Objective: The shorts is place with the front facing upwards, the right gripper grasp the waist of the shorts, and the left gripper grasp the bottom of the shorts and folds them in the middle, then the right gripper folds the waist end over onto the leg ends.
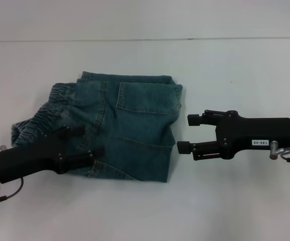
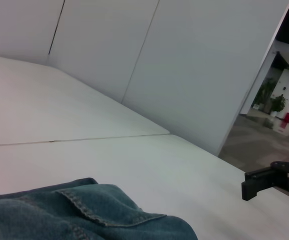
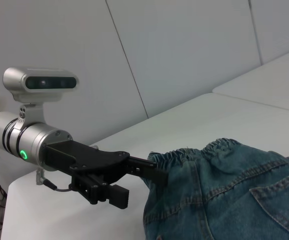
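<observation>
The blue denim shorts [image 1: 130, 125] lie folded on the white table [image 1: 235, 70], a back pocket facing up and the elastic waistband [image 1: 42, 114] bunched at the left side. My left gripper [image 1: 87, 143] hovers open over the shorts' lower left part, its fingers spread above the denim. To the right of the shorts' right edge, my right gripper [image 1: 189, 133] is open and holds nothing. The right wrist view shows the left gripper [image 3: 134, 182] at the edge of the shorts [image 3: 224, 190]. The left wrist view shows a denim fold [image 2: 84, 215] and one right finger [image 2: 257, 185].
The white table extends behind and in front of the shorts, with a seam [image 1: 145, 39] across its far part. Grey wall panels [image 2: 184, 60] stand beyond it, and an open hallway [image 2: 279, 110] shows in the left wrist view.
</observation>
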### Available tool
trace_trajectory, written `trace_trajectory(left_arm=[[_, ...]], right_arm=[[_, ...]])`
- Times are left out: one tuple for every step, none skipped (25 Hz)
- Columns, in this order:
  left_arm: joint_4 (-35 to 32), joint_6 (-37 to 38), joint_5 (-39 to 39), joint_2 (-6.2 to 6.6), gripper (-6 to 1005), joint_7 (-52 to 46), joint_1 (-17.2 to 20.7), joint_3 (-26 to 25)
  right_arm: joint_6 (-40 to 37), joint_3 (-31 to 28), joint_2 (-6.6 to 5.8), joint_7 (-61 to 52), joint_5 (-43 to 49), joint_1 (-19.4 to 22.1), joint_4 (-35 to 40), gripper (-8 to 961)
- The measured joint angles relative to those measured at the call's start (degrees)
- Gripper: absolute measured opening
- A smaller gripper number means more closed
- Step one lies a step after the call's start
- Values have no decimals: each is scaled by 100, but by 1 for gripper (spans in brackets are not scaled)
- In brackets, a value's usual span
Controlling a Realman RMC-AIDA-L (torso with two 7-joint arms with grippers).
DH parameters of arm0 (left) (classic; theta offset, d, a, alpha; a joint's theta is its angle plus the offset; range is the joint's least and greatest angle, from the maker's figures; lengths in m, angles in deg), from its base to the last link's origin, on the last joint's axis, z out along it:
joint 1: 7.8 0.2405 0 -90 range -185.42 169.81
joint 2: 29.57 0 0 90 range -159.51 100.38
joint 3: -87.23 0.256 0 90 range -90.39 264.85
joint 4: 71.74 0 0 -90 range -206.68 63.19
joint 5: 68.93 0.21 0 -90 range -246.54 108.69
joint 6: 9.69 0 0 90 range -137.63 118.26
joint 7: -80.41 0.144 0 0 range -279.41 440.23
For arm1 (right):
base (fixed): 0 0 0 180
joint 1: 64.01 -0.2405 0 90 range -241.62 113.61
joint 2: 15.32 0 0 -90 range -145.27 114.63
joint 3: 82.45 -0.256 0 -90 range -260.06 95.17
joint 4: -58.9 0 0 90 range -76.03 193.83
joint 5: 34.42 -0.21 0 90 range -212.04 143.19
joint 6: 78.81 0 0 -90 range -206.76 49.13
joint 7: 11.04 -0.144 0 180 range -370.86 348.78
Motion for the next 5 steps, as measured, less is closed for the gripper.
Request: trace_trajectory(left_arm=[[-1, -8, 0, -3, 851, 0, 8, 1], [-2, -15, 0, -5, 883, -1, 14, 0], [-3, -23, 0, -5, 916, -2, 17, -1], [-3, -28, 0, -5, 949, -2, 18, -1], [-3, -36, 0, -6, 949, -2, 18, -1]], right_arm=[[2, 1, 0, -4, -1, -2, 0, 950], [4, 1, 0, -6, -1, -5, 0, 950], [7, 2, 0, -7, -1, -9, 0, 950], [10, 3, 0, -8, -1, -12, 0, 950], [15, 3, 0, -9, -2, -17, 1, 950]])
